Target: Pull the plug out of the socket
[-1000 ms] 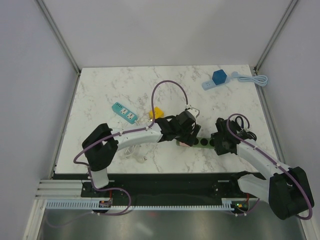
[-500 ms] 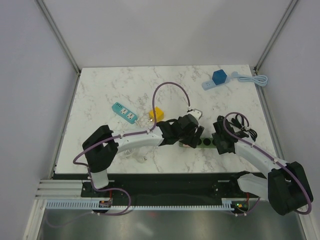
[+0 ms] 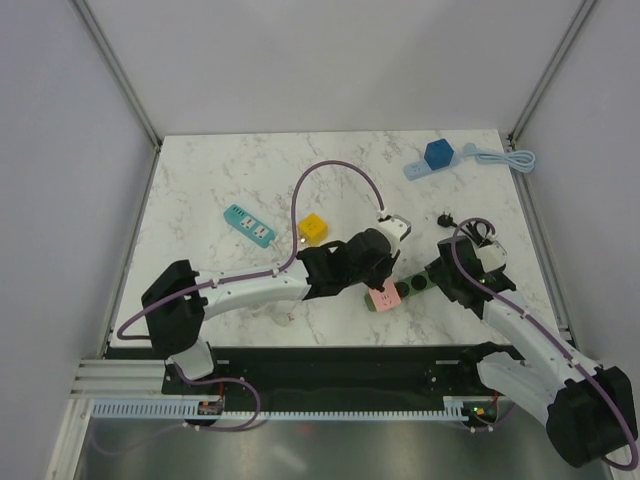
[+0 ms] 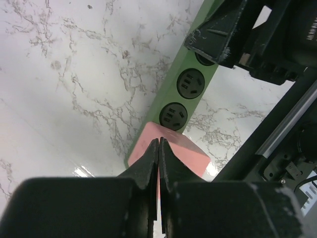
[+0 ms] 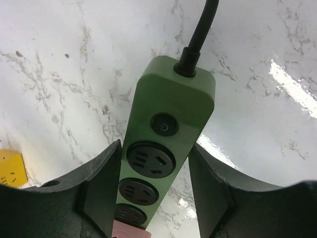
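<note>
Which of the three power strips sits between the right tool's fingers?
The green power strip, nearest the arms; the teal power strip and pale blue power strip lie untouched farther back.
</note>
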{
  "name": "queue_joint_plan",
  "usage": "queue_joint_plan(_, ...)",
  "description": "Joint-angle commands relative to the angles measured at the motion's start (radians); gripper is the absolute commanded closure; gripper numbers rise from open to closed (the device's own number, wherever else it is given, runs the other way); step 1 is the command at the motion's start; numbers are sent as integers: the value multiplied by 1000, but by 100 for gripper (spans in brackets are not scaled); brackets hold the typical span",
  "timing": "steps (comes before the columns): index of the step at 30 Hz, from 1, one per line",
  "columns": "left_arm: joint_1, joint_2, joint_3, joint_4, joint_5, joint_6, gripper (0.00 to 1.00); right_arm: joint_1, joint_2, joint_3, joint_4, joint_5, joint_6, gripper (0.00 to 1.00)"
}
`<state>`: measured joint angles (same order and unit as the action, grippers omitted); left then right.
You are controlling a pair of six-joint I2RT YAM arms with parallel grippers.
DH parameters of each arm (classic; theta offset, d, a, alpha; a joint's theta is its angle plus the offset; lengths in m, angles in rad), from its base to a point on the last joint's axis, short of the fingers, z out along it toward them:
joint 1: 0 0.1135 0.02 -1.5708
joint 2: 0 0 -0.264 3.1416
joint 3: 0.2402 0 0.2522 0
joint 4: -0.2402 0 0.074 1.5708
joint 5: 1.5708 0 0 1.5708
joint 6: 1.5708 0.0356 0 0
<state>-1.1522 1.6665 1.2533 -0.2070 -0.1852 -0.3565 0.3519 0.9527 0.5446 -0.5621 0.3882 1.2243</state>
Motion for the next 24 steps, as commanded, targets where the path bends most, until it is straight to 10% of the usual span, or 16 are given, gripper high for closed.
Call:
queue_joint_plan(1,2,-7,24,31,-43,54,98,4,-63,66,-5,-15,-164,64)
queue_joint_plan(3,2,-13,38,-5,-57,38,95,4,-60,72,-9,-35,-206,61)
queue_joint_plan(7,3,-28,64,-92,-57,-21,28,4,-32,63,-9,-26,-195,74)
queue_joint_plan(11,3,-60,67,-172,22,-85,0,4,-2,71,-7,-11,-160,85)
queue_joint_plan(24,5,5,99,-263,225,-390,1,4,-9,58,16,44,-106,92)
